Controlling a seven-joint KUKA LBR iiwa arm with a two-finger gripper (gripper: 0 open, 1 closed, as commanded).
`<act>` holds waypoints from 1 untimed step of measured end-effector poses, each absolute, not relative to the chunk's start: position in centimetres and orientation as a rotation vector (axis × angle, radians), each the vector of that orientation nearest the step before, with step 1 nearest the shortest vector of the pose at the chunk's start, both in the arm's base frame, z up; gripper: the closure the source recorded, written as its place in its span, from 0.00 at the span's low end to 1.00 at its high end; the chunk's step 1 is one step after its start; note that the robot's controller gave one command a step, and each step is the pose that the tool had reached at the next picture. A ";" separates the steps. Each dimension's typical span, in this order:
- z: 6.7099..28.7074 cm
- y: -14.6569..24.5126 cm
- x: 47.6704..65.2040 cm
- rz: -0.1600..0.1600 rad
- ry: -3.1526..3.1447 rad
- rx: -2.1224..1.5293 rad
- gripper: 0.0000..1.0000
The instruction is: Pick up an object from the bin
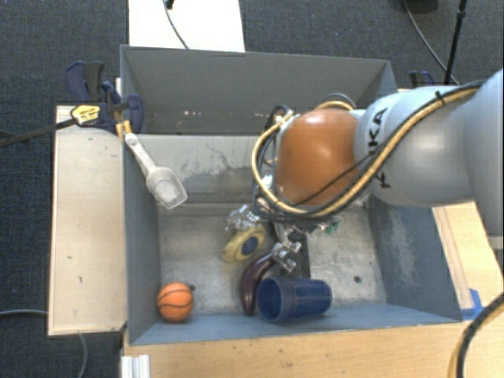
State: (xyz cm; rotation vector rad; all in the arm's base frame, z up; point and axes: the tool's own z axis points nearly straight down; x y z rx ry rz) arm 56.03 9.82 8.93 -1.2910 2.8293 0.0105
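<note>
My gripper (285,255) reaches down under the arm's orange cover into the middle of the bin. Its tip is just above a dark purple, curved eggplant-shaped thing (252,283) and touches or nearly touches its upper end. A blue cup (294,299) lies on its side right in front of the gripper, against the bin's near wall. Left of the gripper lies a yellow oval thing with a blue middle (244,245), and a crumpled silvery piece (239,219) lies behind that.
A white scoop (156,176) leans against the bin's left wall with its handle up at the rim. An orange ball (175,302) sits in the near left corner. The arm and its cover hide the bin's middle and right back part.
</note>
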 end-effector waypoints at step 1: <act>8.9 9.8 56.0 0.010 2.830 -1.290 1.00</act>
